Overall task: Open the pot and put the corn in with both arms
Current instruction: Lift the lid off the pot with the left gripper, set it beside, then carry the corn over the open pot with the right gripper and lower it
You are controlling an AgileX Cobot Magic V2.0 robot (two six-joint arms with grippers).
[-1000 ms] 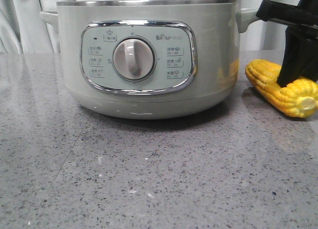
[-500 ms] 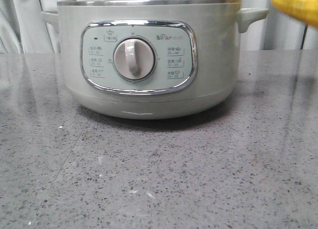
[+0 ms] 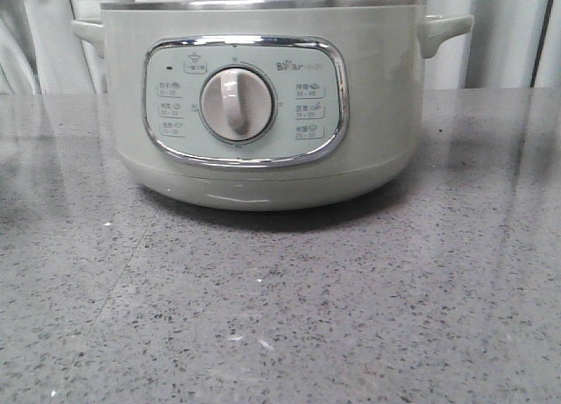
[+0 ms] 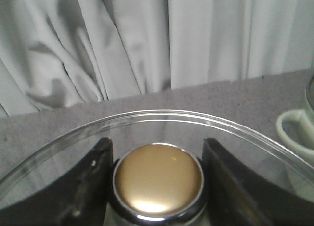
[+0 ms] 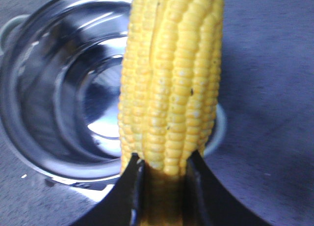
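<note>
The left tool (image 4: 157, 187) grips the gold knob (image 4: 158, 179) of a glass lid (image 4: 162, 119), one dark finger (image 4: 86, 184) pressed on each side of the knob; the lid's clear rim arcs across the left wrist view, with grey tabletop (image 4: 206, 96) and pale curtains (image 4: 147, 35) beyond it and a pale green handle (image 4: 293, 130) of the pot at the edge; in the front view the pot (image 3: 254, 106) stands upright on the speckled grey tabletop (image 3: 280, 316), left of centre and toward the far side, its chrome-framed panel and beige dial (image 3: 237, 106) facing the camera, a handle on each side, its steel rim uncovered; neither arm shows in that view; the right tool (image 5: 162, 187) is clamped on the corn (image 5: 169, 84), its two dark fingers (image 5: 127, 191) pinching the cob near one end while the rows of yellow kernels run away from them; in the right wrist view the cob hangs above the pot's open, shiny steel bowl (image 5: 64, 88), which is seen from above with the grey tabletop around it.
</note>
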